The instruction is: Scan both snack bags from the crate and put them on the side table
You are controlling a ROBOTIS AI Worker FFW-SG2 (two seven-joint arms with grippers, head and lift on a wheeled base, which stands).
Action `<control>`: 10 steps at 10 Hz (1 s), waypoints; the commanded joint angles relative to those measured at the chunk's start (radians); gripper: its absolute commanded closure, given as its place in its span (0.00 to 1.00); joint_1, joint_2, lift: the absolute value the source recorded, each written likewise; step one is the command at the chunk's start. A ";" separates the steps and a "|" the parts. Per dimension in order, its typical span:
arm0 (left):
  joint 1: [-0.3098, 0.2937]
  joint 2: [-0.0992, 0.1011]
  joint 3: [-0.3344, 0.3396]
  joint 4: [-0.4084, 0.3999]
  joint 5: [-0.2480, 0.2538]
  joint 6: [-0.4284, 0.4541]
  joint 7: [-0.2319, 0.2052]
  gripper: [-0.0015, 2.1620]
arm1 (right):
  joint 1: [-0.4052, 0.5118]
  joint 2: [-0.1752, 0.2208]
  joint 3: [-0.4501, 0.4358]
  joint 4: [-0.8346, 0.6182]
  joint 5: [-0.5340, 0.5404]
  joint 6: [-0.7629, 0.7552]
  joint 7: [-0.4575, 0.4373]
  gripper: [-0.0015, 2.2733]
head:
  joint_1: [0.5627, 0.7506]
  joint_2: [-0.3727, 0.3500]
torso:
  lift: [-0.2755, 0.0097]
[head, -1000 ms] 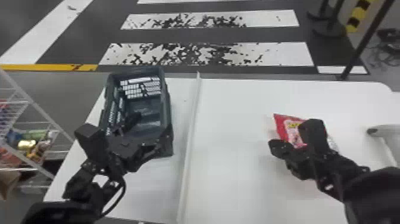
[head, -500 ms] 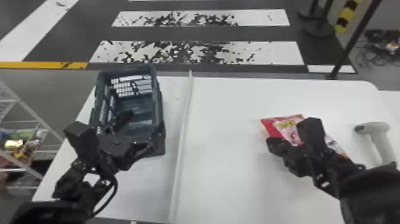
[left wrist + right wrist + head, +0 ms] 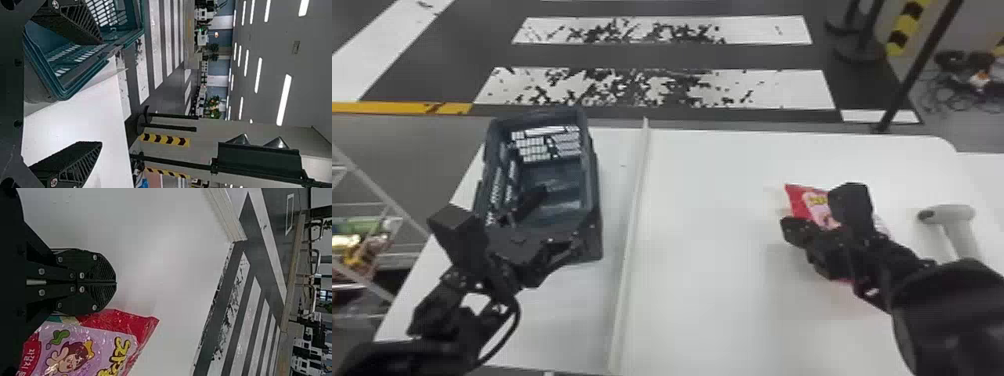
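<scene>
- At the near side of the white table (image 3: pixel 702 320), two black arms are reaching in over the surface, one at each side.
- Over the table's right half, the right gripper (image 3: pixel 788 228) is pointing forward, its fingers (image 3: pixel 102 272) meeting at the tips, nothing being held between them.
- Just beside it, partly hidden by it, a red and pink snack bag (image 3: pixel 802 200) is lying on the table, printed face showing; whether the two are touching cannot be told.
- On the left, the left gripper (image 3: pixel 552 227) is hanging at the crate's near end, its fingers (image 3: pixel 80 162) standing wide apart around empty air; one is overlapping the crate's opening, its depth not being clear.
- To the right of the bag, a pale handheld scanner (image 3: pixel 952 215) is resting on the table.
- Between crate and bag, a white raised strip (image 3: pixel 632 220) is running from near to far.
- Along the table's left side, the dark crate (image 3: pixel 593 200) is standing upright.
- Beyond the table, white stripes (image 3: pixel 782 90) are crossing the dark floor.
</scene>
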 commanded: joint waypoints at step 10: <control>-0.003 0.005 -0.008 0.004 0.000 0.002 0.000 0.04 | 0.259 0.000 -0.249 -0.283 -0.146 0.071 0.040 0.99 | 0.70 0.46 | 0.66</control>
